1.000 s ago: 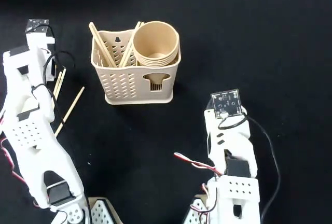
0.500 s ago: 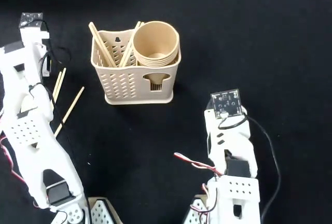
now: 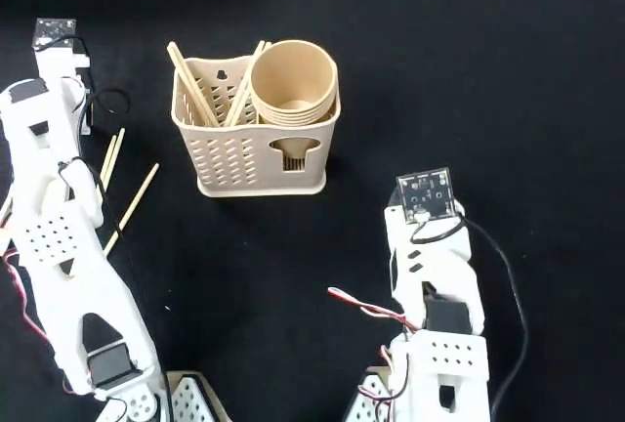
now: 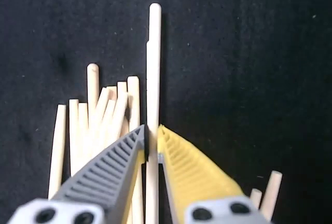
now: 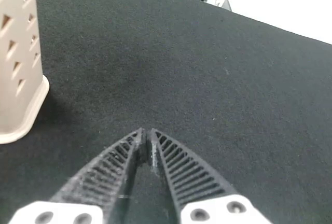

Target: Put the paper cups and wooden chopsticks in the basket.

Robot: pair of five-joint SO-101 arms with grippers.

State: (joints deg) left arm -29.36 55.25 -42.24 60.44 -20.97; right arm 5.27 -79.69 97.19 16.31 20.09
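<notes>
Basket (image 3: pixel 256 163), table centre, holds the stacked paper cups (image 3: pixel 293 80) and some chopsticks. My right gripper (image 5: pixel 144 133) rests nearby, jaws pressed together. My left gripper (image 4: pixel 151 130) has slid outward over the loose chopsticks (image 3: pixel 130 209) and pinches one chopstick (image 4: pixel 153 53), probably ready for lifting.

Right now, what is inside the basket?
A stack of paper cups fills one side of the basket; a few chopsticks lean in the other. Their lower ends and the basket floor are hidden by its walls.

Cups (image 3: pixel 293 78) in basket (image 3: pixel 234 160); loose chopsticks (image 3: pixel 131 208) lie left
</notes>
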